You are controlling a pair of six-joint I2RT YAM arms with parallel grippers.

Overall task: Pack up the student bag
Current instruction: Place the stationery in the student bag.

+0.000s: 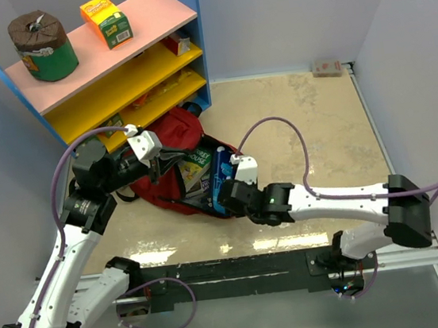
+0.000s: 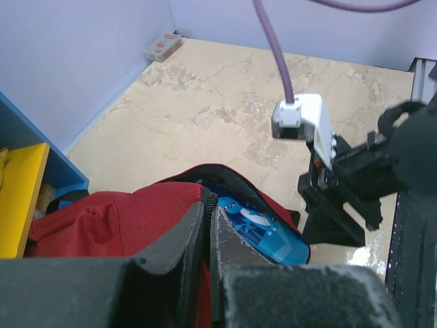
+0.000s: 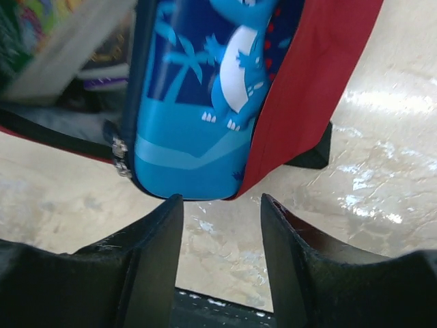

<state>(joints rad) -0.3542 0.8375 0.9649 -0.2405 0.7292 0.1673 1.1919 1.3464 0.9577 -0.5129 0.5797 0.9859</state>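
Observation:
The dark-red student bag (image 1: 170, 142) lies open on the table in front of the shelf. Books (image 1: 196, 171) and a blue dinosaur pencil case (image 1: 222, 176) stick out of its mouth. My left gripper (image 1: 163, 164) is shut on the bag's zipper edge (image 2: 207, 199) and holds the opening up; the red fabric (image 2: 116, 222) and the pencil case (image 2: 266, 236) lie below it. My right gripper (image 3: 220, 202) is open and empty, just short of the pencil case's near end (image 3: 194, 130), not touching it. The bag's red flap (image 3: 321, 75) lies beside the case. The books (image 3: 54, 48) show blurred at the upper left.
A blue shelf unit with a pink top (image 1: 101, 46) and yellow shelves stands at the back left, close to the bag. On it are a green tub (image 1: 45, 48) and an orange carton (image 1: 106, 22). A small card box (image 1: 327, 67) lies by the far wall. Walls close in both sides.

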